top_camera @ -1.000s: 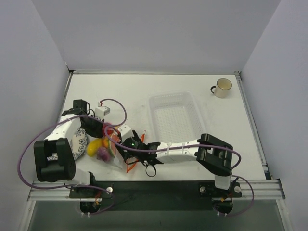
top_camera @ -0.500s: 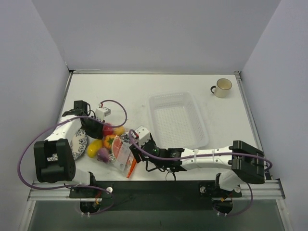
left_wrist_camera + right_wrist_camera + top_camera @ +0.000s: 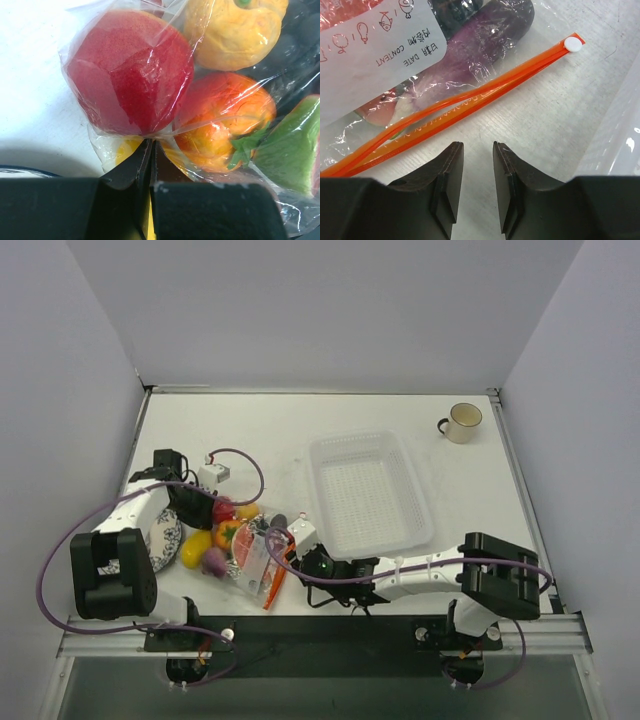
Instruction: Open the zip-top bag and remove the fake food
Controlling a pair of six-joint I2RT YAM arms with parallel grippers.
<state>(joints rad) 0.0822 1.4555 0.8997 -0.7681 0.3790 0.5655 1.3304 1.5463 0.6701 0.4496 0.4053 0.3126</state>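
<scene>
White worktop point(image 3: 300, 420), pale walls. Along its near edge the right arm point(image 3: 420, 565) lies low, stretched leftward. The right gripper point(image 3: 476, 150) has its jaws apart and empty, just short of the orange zip strip point(image 3: 470, 97). The zip-top bag point(image 3: 250, 555) lies by the near-left corner, mouth toward the right, long axis running far-left. Its label point(image 3: 385, 50) reads "DATE", "CONTENT". The left gripper point(image 3: 151, 150) is pinched on its far end, fake food point(image 3: 130, 75) inside.
</scene>
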